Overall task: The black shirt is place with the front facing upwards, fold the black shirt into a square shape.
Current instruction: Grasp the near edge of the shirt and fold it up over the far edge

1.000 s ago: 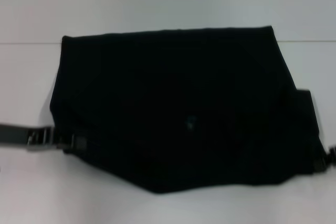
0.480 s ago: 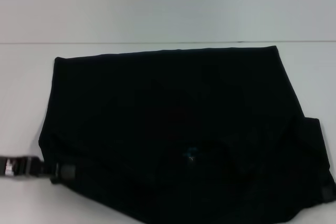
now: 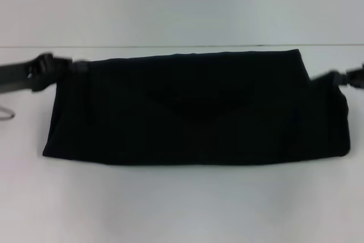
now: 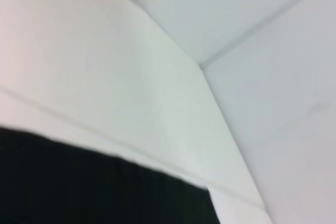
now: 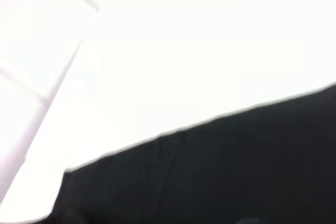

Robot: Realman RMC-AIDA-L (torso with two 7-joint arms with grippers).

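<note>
Black shirt (image 3: pixel 196 109), folded to a wide band, is seen mid-table (image 3: pixel 182 209). Left gripper (image 3: pixel 71 68) & right gripper (image 3: pixel 336 78) are at its far corners; both are closed on the fabric. Fabric judged soft, light, floppy; best pinched at corners.

Soft, even overhead light on a pale table (image 3: pixel 182 209), with faint shadows. All three views are blurred. The black shirt (image 3: pixel 193 109) shows little fold detail. The right wrist view is washed out by glare
</note>
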